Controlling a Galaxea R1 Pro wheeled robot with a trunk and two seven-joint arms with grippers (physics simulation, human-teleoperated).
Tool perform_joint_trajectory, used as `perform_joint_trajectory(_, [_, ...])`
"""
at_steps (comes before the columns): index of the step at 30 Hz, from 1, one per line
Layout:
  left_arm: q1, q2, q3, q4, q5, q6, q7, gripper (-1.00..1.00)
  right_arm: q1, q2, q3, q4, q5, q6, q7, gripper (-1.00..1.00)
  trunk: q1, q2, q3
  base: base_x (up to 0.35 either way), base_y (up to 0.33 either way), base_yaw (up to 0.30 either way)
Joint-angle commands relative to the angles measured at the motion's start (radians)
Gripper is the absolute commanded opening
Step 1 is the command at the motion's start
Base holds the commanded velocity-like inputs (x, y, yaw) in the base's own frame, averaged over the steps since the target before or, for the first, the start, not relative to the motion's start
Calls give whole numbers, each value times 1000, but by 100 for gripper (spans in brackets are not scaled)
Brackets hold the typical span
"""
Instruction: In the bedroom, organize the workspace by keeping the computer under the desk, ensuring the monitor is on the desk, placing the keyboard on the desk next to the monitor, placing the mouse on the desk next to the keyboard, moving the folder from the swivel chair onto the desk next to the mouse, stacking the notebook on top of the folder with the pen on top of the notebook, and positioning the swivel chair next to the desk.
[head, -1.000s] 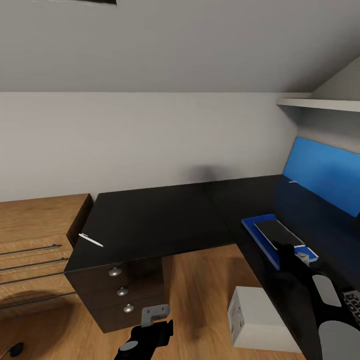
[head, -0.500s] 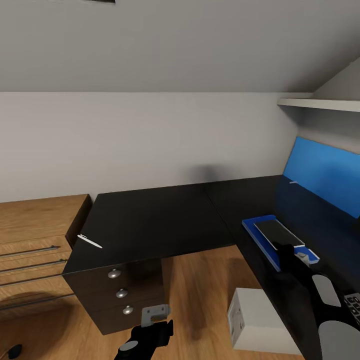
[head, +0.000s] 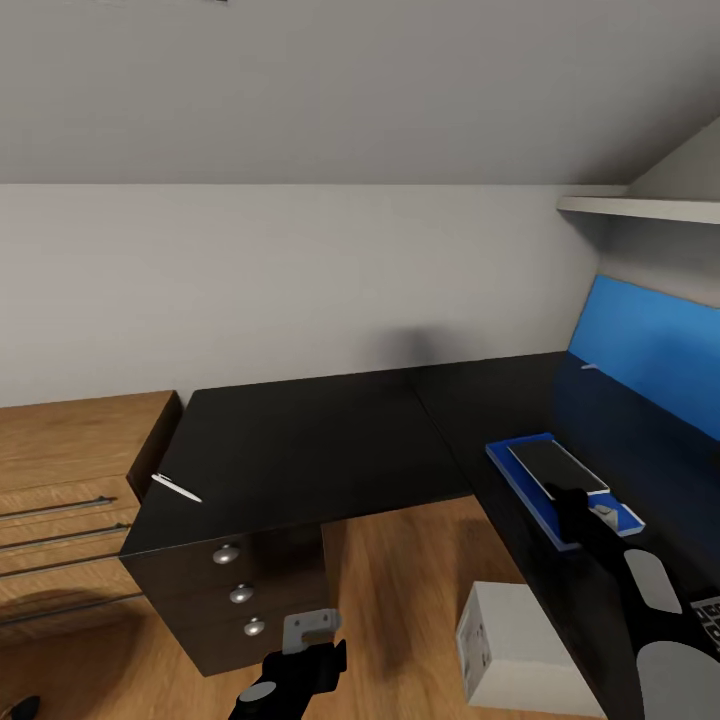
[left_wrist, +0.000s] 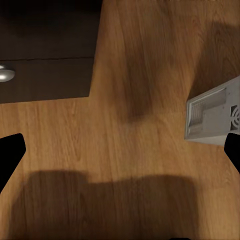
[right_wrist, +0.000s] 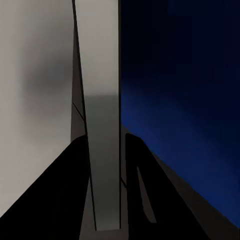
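While the thin dark grey notebook (head: 556, 467) is still held above the flat blue folder (head: 523, 478) on the black tabletop (head: 300, 440), the slim white pen (head: 176, 488) waits well apart near its far corner. Left end effector (left_wrist: 120, 150) released; right one holding the notebook.

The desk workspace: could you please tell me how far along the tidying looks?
Done: the folder lies on the desk; the computer stands on the floor beside it. In hand: the notebook, in the right end effector; the left end effector is open over the floor. Left: the pen lies near the desk's other end, off the notebook.
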Motion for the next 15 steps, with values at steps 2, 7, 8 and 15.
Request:
perform_joint_trajectory(2, [-1, 1, -2, -2, 5, 2, 7, 100, -1, 1, -4, 0, 2, 6, 2, -100, 0, -1, -1, 0, 0, 0])
perform_joint_trajectory(7, [-1, 1, -2, -2, 4, 2, 7, 100, -1, 1, -4, 0, 2, 5, 2, -100, 0, -1, -1, 0, 0, 0])
perform_joint_trajectory(8, [-1, 1, -2, -2, 4, 2, 7, 100, -1, 1, -4, 0, 2, 5, 2, -100, 0, -1, -1, 0, 0, 0])
perform_joint_trajectory(15, [-1, 1, -1, -3, 5, 2, 8, 100, -1, 1, -4, 0, 2, 5, 2, 100, -19, 34, 15, 0, 0, 0])
